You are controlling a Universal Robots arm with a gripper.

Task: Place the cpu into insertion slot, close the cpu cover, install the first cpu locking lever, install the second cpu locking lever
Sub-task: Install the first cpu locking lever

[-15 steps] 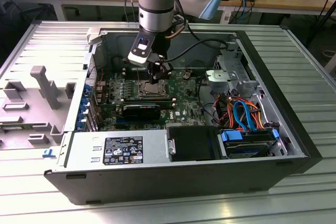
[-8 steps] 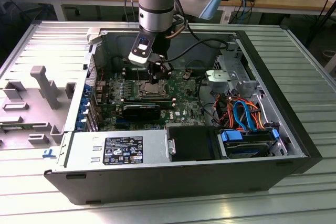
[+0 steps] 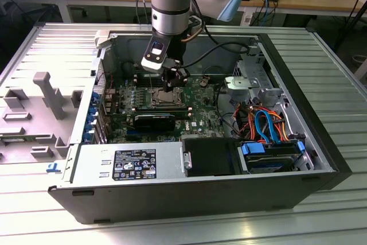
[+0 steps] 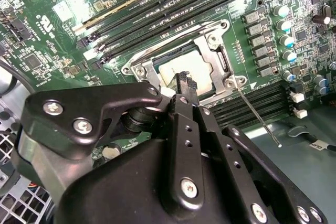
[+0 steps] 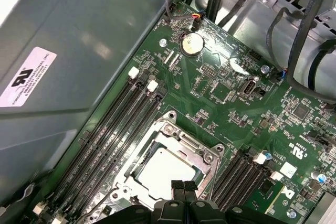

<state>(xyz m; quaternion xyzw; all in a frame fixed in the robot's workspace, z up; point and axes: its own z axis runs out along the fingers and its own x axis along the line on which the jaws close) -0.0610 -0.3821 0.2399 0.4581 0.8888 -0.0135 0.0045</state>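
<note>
The cpu (image 4: 178,66) lies dull silver in the insertion slot (image 4: 137,70) on the green board. The cpu cover (image 4: 218,51), a silver frame, lies down around it, and the chip shows through its window. In the first wrist view the cpu (image 5: 157,169) and the cover (image 5: 181,136) sit just past my fingertips. My gripper (image 4: 185,82) is shut, its black tips together right over the chip's near edge with nothing between them. A thin metal locking lever (image 4: 257,116) sticks out from the socket's corner, unlatched. In the exterior view my gripper (image 3: 172,80) hangs over the socket (image 3: 166,97).
Long black memory slots (image 4: 157,9) flank the socket on both sides. A black fan shroud (image 3: 155,121), a power supply (image 3: 132,162) and a drive bay with orange and blue cables (image 3: 264,124) fill the case around it. The case walls (image 5: 68,51) stand close by.
</note>
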